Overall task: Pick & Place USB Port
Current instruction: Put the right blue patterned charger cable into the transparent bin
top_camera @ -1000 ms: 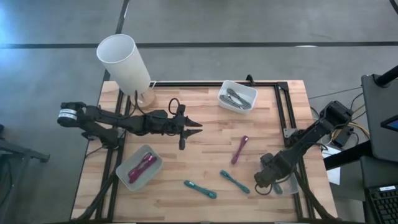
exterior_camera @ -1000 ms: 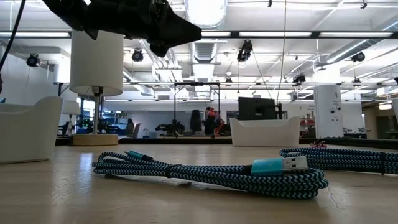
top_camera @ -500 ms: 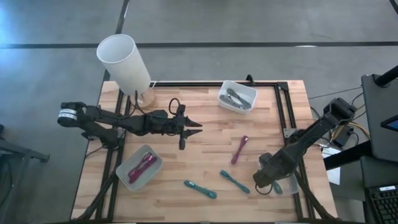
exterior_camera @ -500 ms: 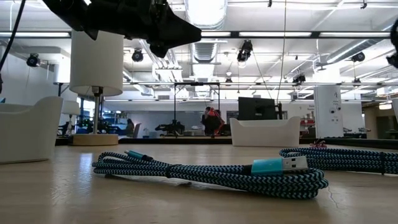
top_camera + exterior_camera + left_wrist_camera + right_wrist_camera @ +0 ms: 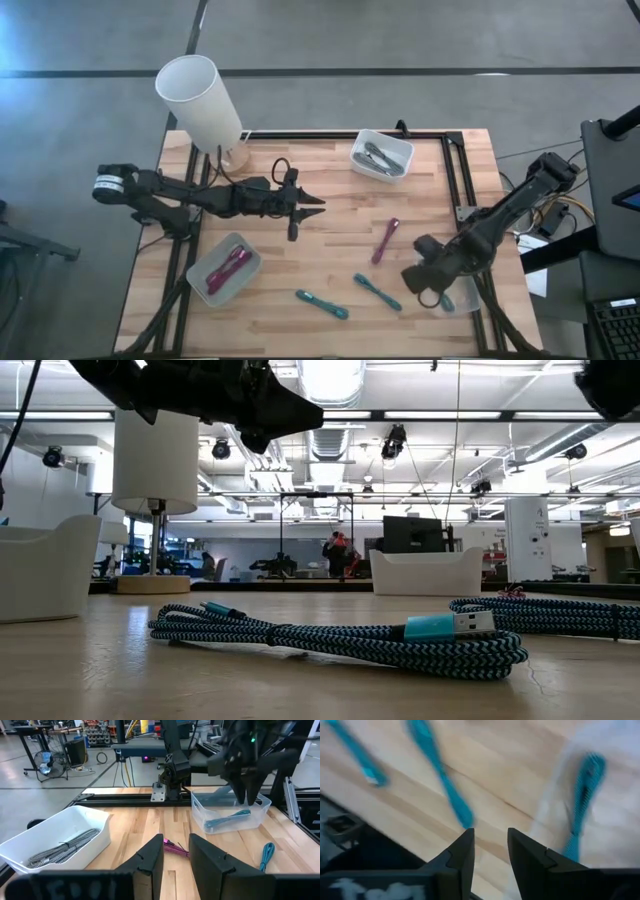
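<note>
Wooden tabletop, two teal braided USB cables lying loose near the front edge.
The nearer teal cable runs diagonally, just left of the right pincer, whose fingers are apart and empty beside the clear plastic bin. Left pincer hovers mid-table, fingers slightly parted, holding nothing.

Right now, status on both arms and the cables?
Right gripper empty, jaws open, beside clear bin holding one teal cable. Left gripper open, idle mid-table. Two teal cables and purple cable loose on table. Path unobstructed.
</note>
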